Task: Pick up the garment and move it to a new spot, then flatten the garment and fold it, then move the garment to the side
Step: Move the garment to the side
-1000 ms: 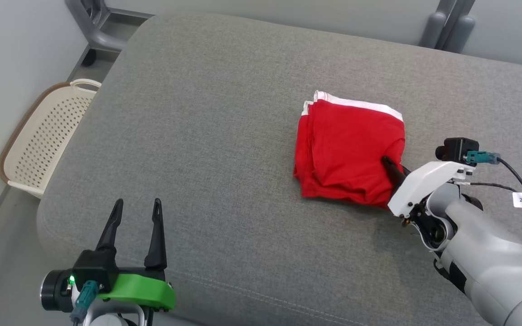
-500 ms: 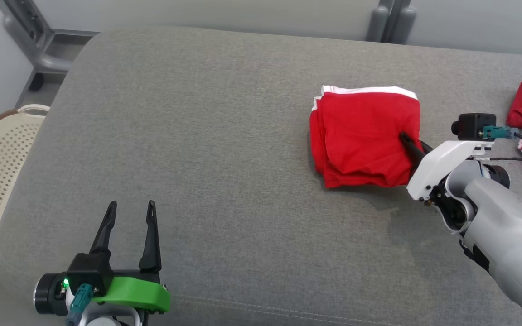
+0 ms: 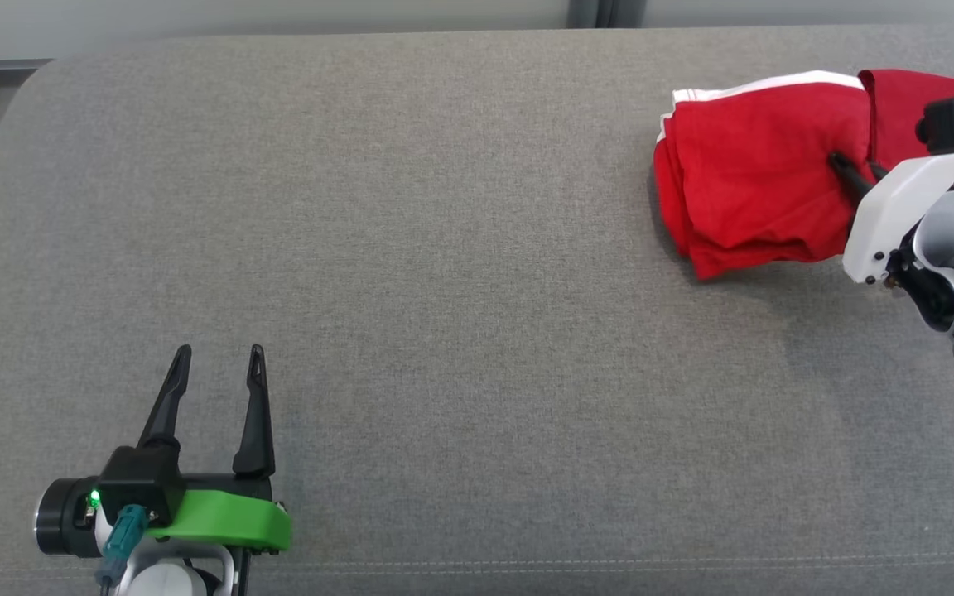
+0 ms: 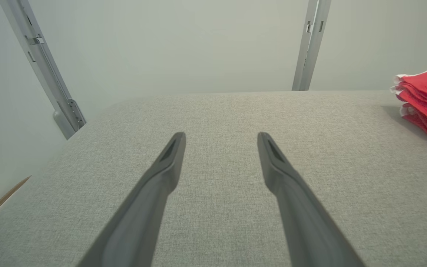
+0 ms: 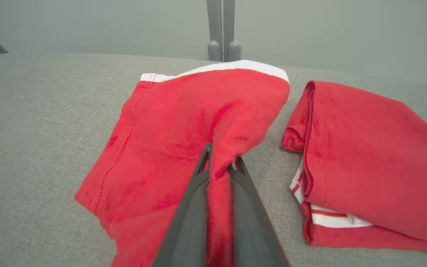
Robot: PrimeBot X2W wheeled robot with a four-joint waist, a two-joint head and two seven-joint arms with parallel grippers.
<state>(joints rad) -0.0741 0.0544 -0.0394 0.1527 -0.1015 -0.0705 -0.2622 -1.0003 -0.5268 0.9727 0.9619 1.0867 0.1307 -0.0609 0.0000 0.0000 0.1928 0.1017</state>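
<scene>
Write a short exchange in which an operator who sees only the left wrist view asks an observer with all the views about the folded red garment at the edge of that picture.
Operator: I see a folded red garment at my right edge. Is anything holding it?
Observer: Yes. The right gripper is shut on a pinch of its cloth.
Operator: Does anything lie beyond it?
Observer: A second red garment, folded and with white trim, lies just past it on the grey cushion. In the right wrist view a strip of cushion shows between the two.
</scene>
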